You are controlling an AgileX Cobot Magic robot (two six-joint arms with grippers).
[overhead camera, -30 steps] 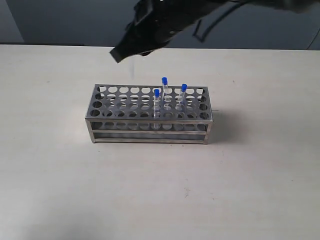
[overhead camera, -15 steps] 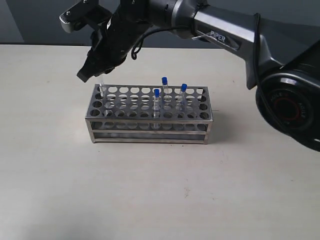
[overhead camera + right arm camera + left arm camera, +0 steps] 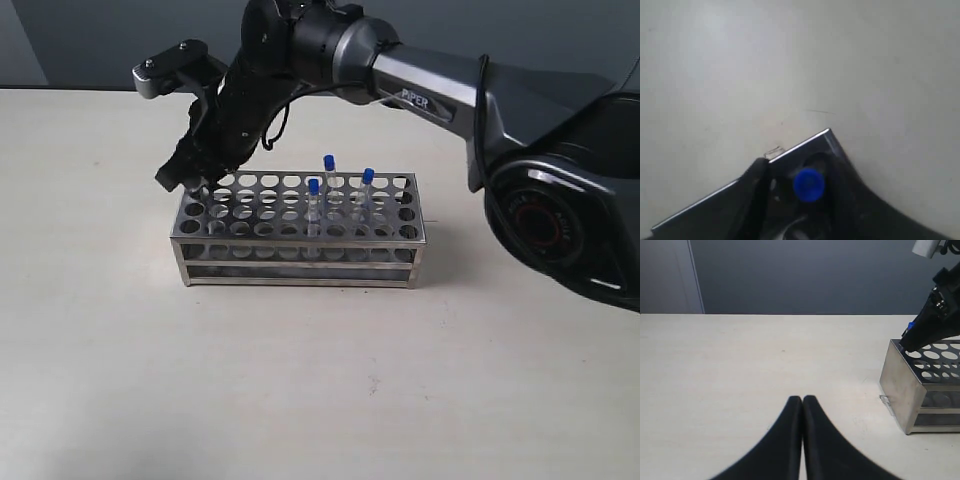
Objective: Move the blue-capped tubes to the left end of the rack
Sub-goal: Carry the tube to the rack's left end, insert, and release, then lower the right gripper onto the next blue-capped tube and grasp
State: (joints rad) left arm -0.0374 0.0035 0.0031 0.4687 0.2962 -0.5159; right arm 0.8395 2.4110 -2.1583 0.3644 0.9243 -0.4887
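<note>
The silvery rack [image 3: 300, 262] stands mid-table. Three blue-capped tubes [image 3: 313, 205] [image 3: 329, 172] [image 3: 367, 190] stand upright in holes right of its middle. My right gripper [image 3: 195, 183] has reached across to the rack's left end. In the right wrist view the fourth tube's blue cap [image 3: 808, 185] sits over the corner hole of the rack [image 3: 805, 144], inside my right gripper [image 3: 795, 162]. Its fingers stand apart on either side of the cap. The left wrist view shows that cap [image 3: 910, 328] beside the black fingers [image 3: 920, 337]. My left gripper [image 3: 802, 399] is shut and empty, well away from the rack [image 3: 900, 385].
The right arm [image 3: 420, 75] stretches from the right side over the back of the table. A dark wall [image 3: 80, 40] bounds the table at the rear. Bare tabletop [image 3: 300, 380] lies in front of the rack.
The right gripper swung to the rack's left end and came down, lowering the fourth tube from above the corner hole into it. The other three tubes have not moved.
</note>
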